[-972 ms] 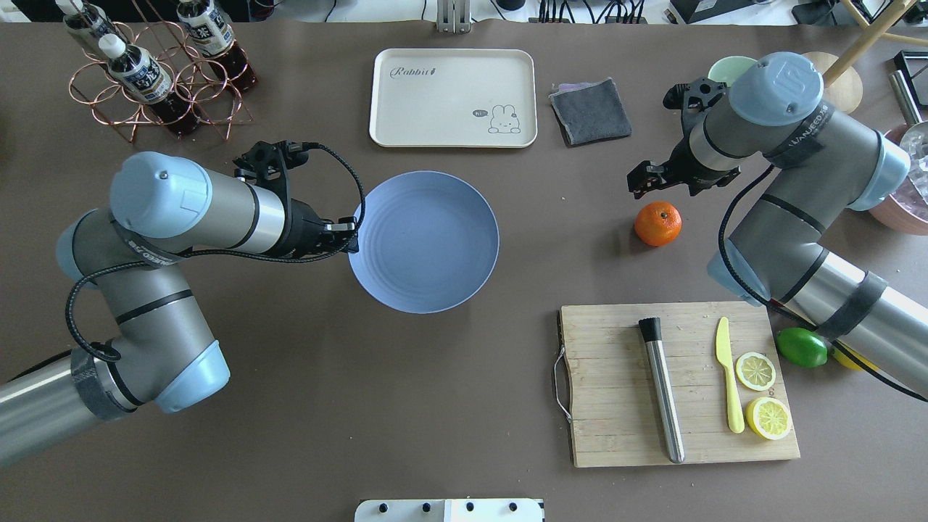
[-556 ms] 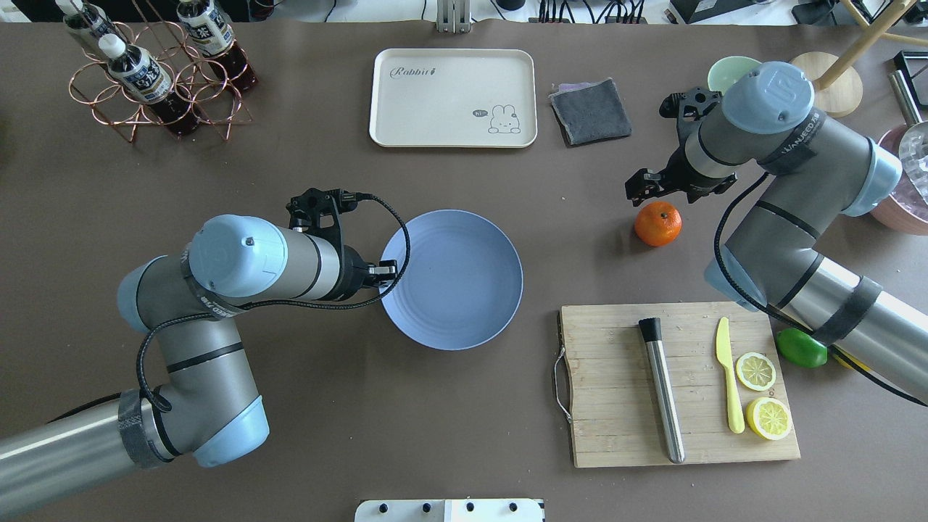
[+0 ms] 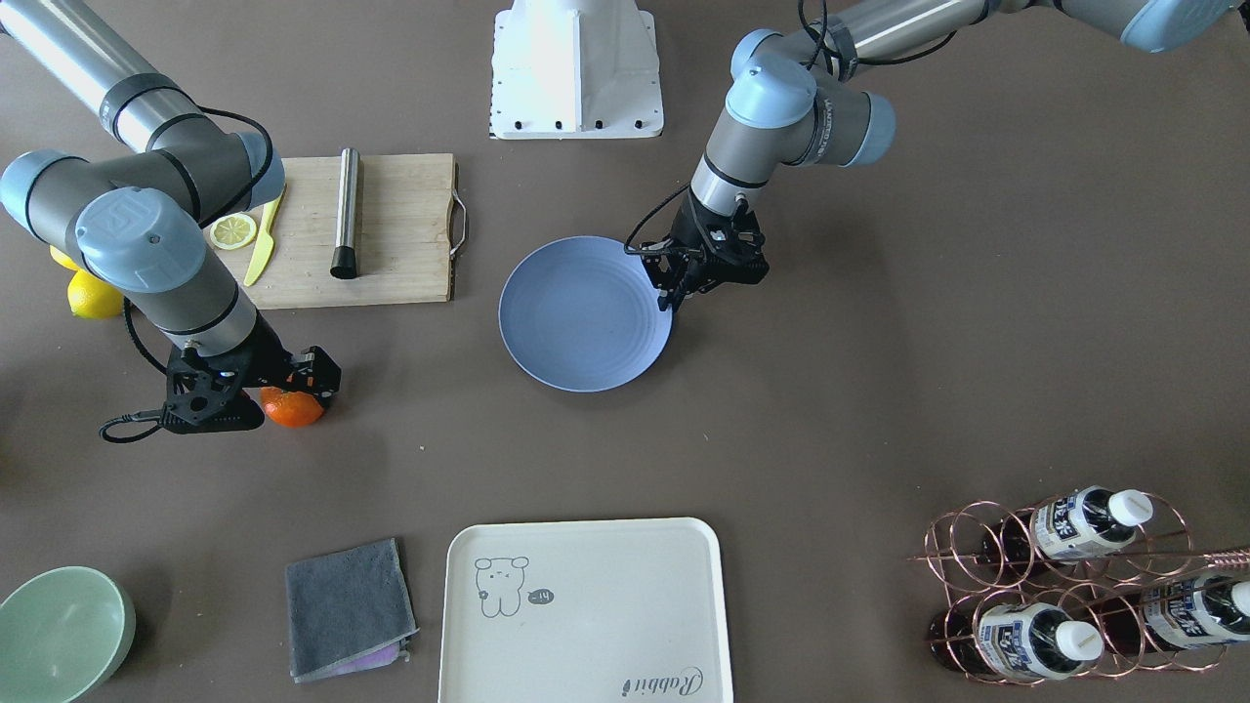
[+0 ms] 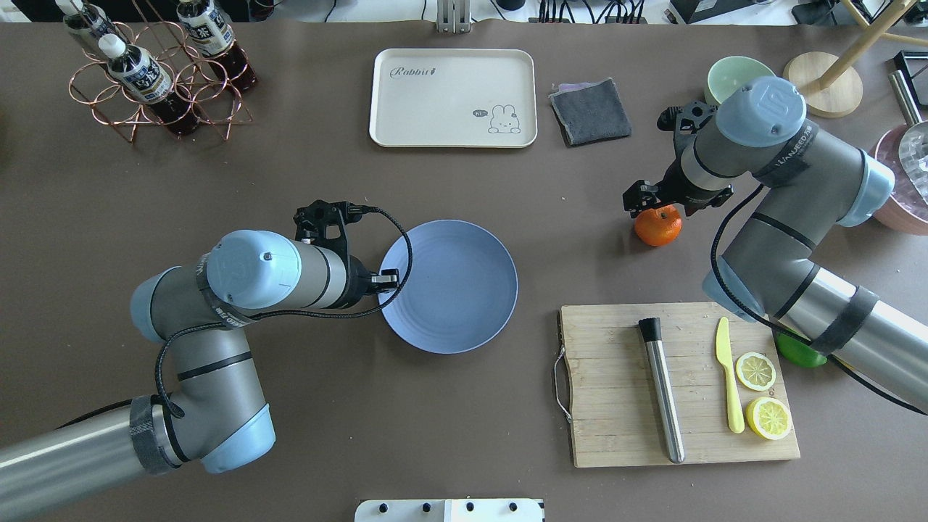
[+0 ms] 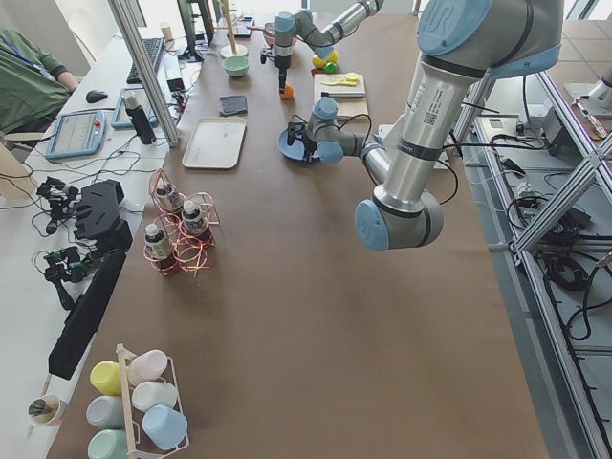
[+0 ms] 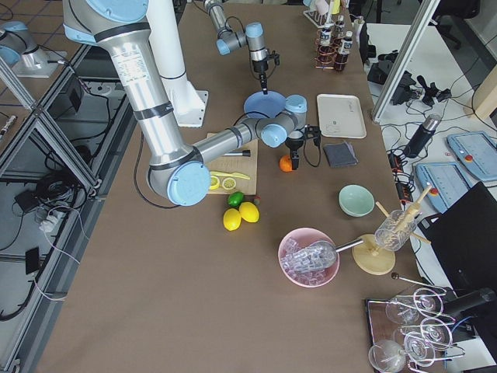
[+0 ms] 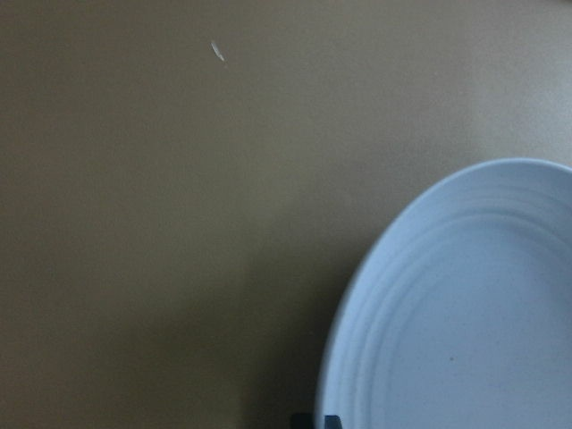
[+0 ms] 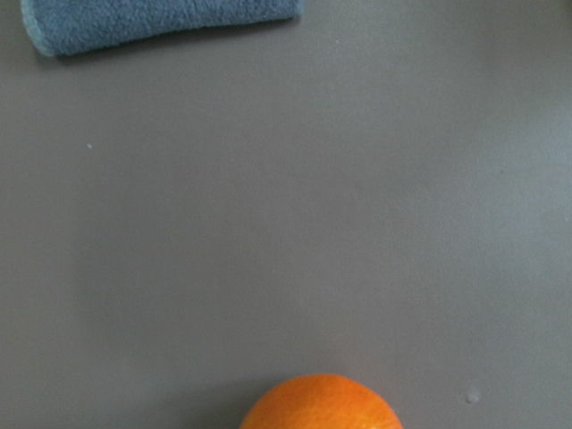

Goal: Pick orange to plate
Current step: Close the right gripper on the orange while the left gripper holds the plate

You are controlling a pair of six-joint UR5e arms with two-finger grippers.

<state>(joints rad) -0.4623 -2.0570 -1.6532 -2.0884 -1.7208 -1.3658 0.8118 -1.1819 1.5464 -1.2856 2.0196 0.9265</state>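
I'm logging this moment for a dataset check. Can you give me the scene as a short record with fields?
orange: resting on the table, beyond the cutting board, not on the plate
plate: empty, mid-table
left gripper: closed on the plate's rim
right gripper: directly over the orange, jaws look open, no grip yet
nearby: grey cloth, cream tray
task state: orange not yet picked
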